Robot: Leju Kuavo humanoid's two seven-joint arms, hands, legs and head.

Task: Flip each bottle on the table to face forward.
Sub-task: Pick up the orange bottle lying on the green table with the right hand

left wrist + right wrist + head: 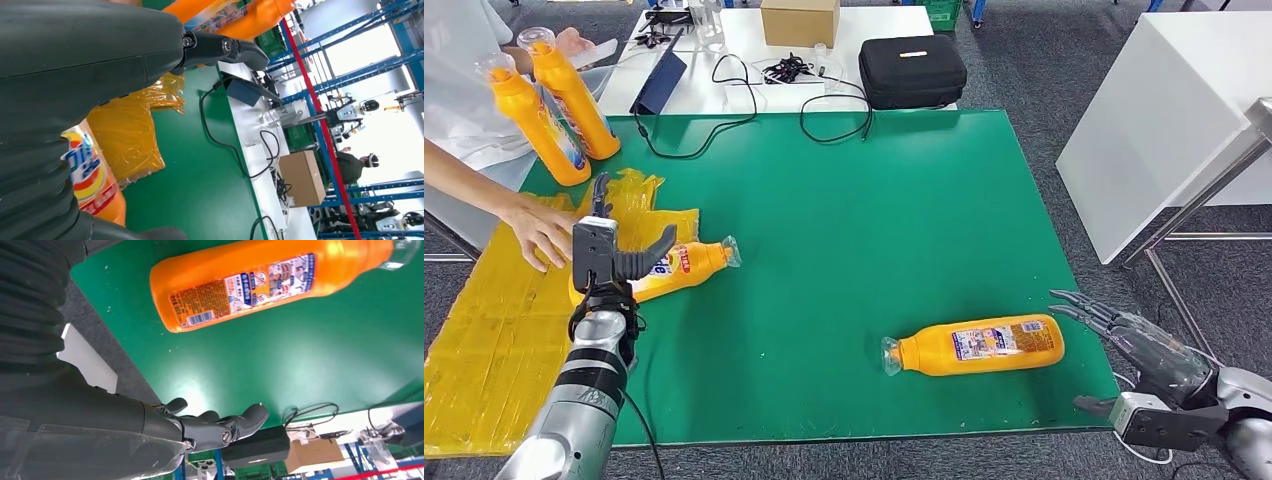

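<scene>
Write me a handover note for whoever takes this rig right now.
Left hand: over the left bottle, which lies on the green mat; grip unclear.
Right hand: open, holds nothing, just off the mat's right edge.
Right bottle: lying flat, back label up.
A person's hand rests on the yellow plastic; two bottles stand beyond it.
Left: face both lying bottles forward.

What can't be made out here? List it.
- Left hand covers the body of the left bottle in the head view; grip unclear.
- Right bottle: label print too small.
- Upright bottles: blurred.
- Person's hand: arm cut by the edge.
</scene>
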